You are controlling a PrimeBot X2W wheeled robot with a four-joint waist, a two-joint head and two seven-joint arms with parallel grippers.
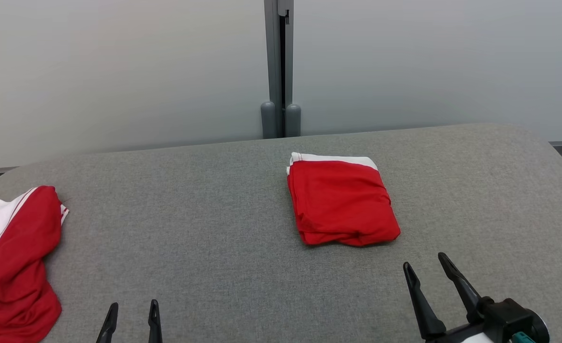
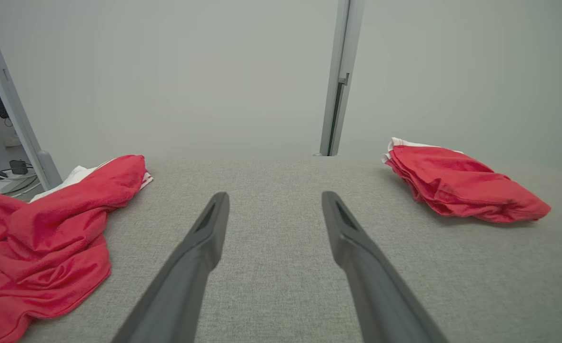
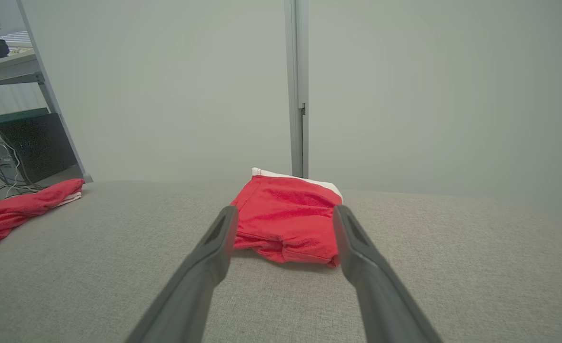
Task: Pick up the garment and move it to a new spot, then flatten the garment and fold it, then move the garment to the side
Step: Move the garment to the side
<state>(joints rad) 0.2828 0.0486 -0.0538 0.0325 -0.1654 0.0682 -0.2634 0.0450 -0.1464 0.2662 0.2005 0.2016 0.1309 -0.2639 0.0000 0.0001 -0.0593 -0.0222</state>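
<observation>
A red garment with a white band (image 1: pixel 340 202) lies folded in a neat rectangle right of the table's middle. A second red and white garment (image 1: pixel 14 267) lies crumpled at the table's left edge. My right gripper (image 1: pixel 424 260) is open just in front of and a little right of the folded garment, not touching it. In the right wrist view the folded garment (image 3: pixel 286 224) lies just beyond my open right gripper (image 3: pixel 286 209). My left gripper (image 2: pixel 275 195) is open over bare cloth, with the crumpled garment (image 2: pixel 47 238) to its left and the folded garment (image 2: pixel 462 183) to its right.
The table (image 1: pixel 214 214) has a grey fabric top with rounded far corners. Pale partition panels joined by a grey post (image 1: pixel 278 71) stand close behind it. A shelf rack with cables (image 3: pixel 5 143) stands beyond the table's left end.
</observation>
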